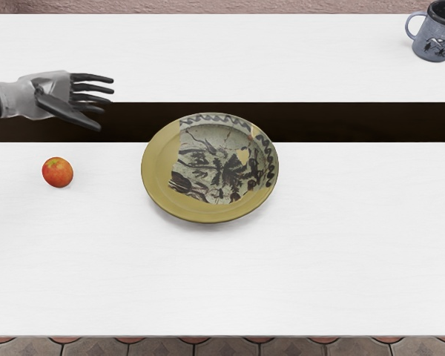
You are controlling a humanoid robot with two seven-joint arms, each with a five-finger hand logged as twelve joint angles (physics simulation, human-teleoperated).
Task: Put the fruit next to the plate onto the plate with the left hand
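Red apple (pixel 57 172) lies clear of the plate (pixel 152 176).

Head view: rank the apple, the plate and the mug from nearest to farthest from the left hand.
1. Apple: near the picture's left edge, just below the open left hand.
2. Plate: middle of the table.
3. Mug: far table, top right corner of the picture.
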